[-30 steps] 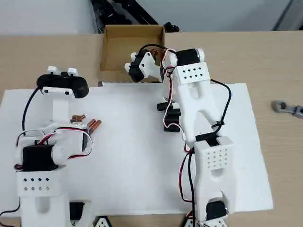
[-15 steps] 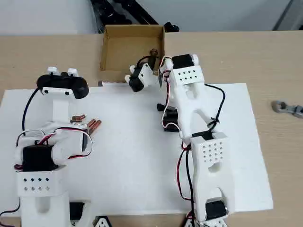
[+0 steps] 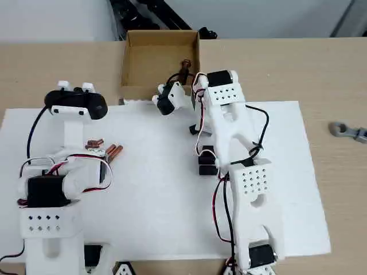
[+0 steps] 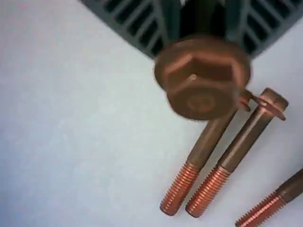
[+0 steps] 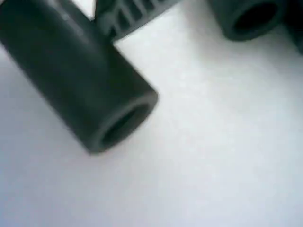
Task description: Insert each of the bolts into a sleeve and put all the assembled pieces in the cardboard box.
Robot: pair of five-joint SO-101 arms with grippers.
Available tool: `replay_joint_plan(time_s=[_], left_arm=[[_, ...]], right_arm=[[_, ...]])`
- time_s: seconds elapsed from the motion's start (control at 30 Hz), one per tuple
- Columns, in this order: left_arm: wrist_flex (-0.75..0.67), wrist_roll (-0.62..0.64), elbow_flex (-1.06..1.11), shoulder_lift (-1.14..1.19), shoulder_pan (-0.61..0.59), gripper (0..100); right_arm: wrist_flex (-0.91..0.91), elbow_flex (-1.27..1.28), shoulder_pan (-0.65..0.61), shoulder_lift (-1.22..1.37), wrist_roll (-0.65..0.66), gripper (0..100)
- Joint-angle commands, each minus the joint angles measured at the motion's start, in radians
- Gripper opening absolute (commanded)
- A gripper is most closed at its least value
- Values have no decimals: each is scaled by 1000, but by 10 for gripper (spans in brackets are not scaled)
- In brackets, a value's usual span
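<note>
Left hand [image 4: 199,21] clamped on copper hex-head bolt [image 4: 203,78], head facing wrist camera; spare copper bolts [image 4: 222,161] lie just beside on white sheet [image 4: 71,142]. Black cylindrical sleeve [image 5: 85,85] close by right hand [image 3: 167,98], open bore showing; whether gripped, cannot tell

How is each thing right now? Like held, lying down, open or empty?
Held bolt: gripped in the left claw, head facing the wrist camera.
Loose bolts: lying flat on the white sheet, no sleeves on them.
Near sleeve: on its side, hole empty.
Far sleeve: hole empty too.
Cardboard box: open at the top.
</note>
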Motion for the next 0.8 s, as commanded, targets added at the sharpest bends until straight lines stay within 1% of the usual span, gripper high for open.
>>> replay_joint_plan(time_s=[0.0, 0.23, 0.4, 0.47, 0.53, 0.6, 0.77], left_arm=[[2, -2, -4, -20, -3, 5], [2, -2, 31, -23, -3, 5], [2, -2, 31, -25, -3, 5], [2, -2, 31, -25, -3, 5], [2, -2, 31, -25, -3, 5], [2, -2, 31, -25, -5, 5], [-3, -2, 30, -25, -5, 5]], right_arm=[[-30, -9, -36, 36, 18, 147], [35, -8, -96, 76, 18, 143], [38, -8, -116, 87, 18, 139], [39, -5, -122, 87, 18, 86], [44, -5, -125, 87, 15, 2], [45, -5, -124, 87, 14, 13], [58, -5, -117, 79, 12, 2]])
